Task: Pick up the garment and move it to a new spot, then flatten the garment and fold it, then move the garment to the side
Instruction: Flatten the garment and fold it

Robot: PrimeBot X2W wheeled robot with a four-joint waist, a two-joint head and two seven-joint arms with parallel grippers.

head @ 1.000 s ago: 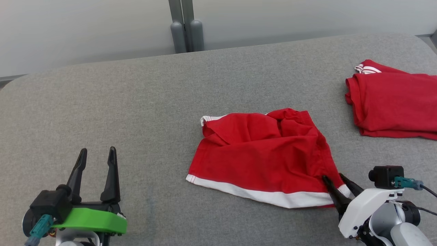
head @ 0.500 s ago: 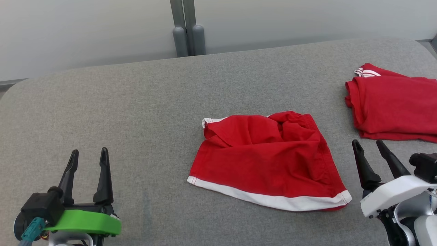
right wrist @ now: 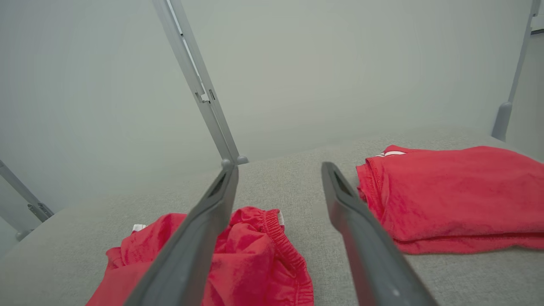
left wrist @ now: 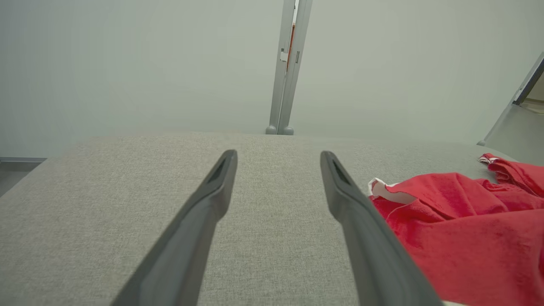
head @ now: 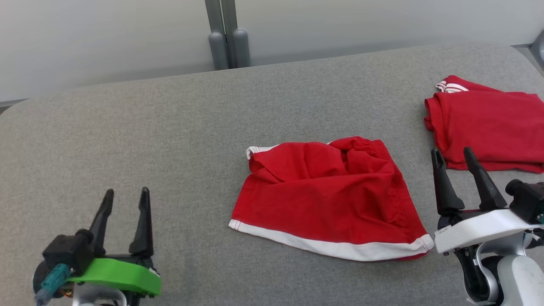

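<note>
Found garment [head: 331, 199] rumpled at centre of bench [head: 170, 127], unheld. Recorded left pincer [head: 126, 193], well to its left, and right pincer [head: 452, 153], just right of it, both spread wide, empty. Judged garment light, soft, limp, liable to bunch; best taken at the two near corners along the white hem [head: 331, 248].

Your head camera looks down on the surface [head: 170, 127]; both wrist cameras skim low toward twelve o'clock, sharing the garment [head: 327, 199].

- Looks like a lab test bay.
- Behind the grey cloth-covered table [head: 161, 127] stand plain pale panels [head: 106, 38] joined by a metal post [head: 221, 17].
</note>
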